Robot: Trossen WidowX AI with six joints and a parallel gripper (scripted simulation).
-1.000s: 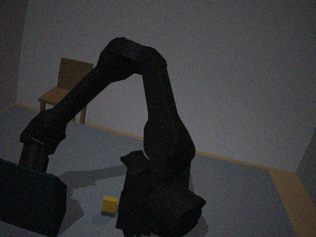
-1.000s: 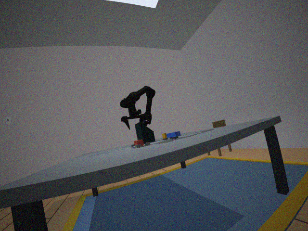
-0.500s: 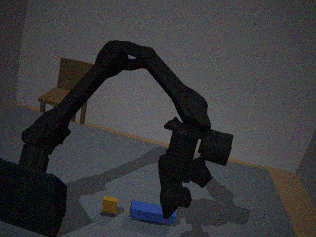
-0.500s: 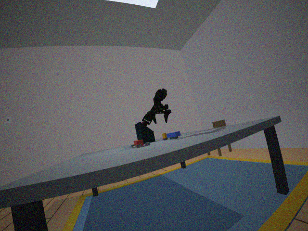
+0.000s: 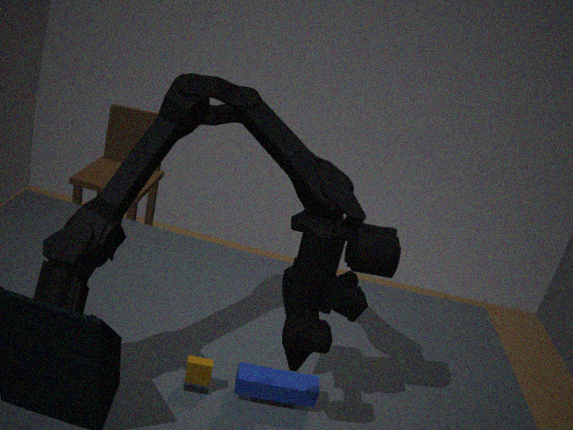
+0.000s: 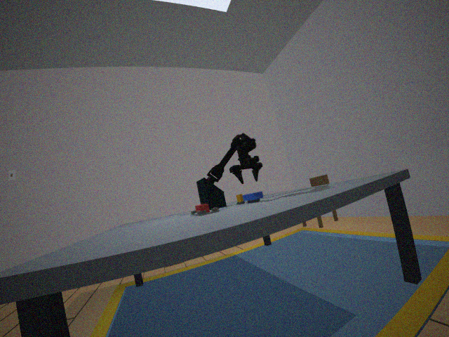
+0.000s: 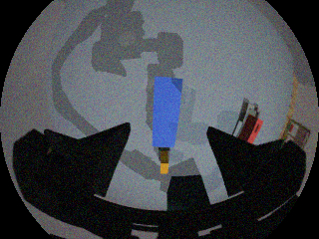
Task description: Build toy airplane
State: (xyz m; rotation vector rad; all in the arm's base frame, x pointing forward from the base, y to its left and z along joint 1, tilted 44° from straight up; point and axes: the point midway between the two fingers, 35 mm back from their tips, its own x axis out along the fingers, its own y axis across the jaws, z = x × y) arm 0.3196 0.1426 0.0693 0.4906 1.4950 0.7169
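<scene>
My gripper [image 5: 295, 366] [image 6: 250, 181] [image 7: 170, 129] is open and empty, high above the blue wing. The wing [image 5: 277, 384] [image 6: 252, 196] [image 7: 166, 107] is a long blue block lying lengthwise between the fingers in the wrist view. The yellow tail fin [image 5: 199, 370] [image 6: 239, 198] [image 7: 164, 168] stands near one end of the wing, toward the arm's base. The red fuselage [image 6: 201, 208] [image 7: 256, 130] sits at the grey jig [image 7: 244, 109], to the right in the wrist view, partly hidden by a finger. The top view does not show it. Whether it lies fully flat is too small to tell.
The arm's dark base [image 5: 60, 365] [image 6: 210, 194] stands beyond the tail fin. The table [image 6: 217, 235] has its near edge in front of the parts in the exterior view. A wooden chair [image 5: 132, 132] [image 6: 318, 180] stands in the background.
</scene>
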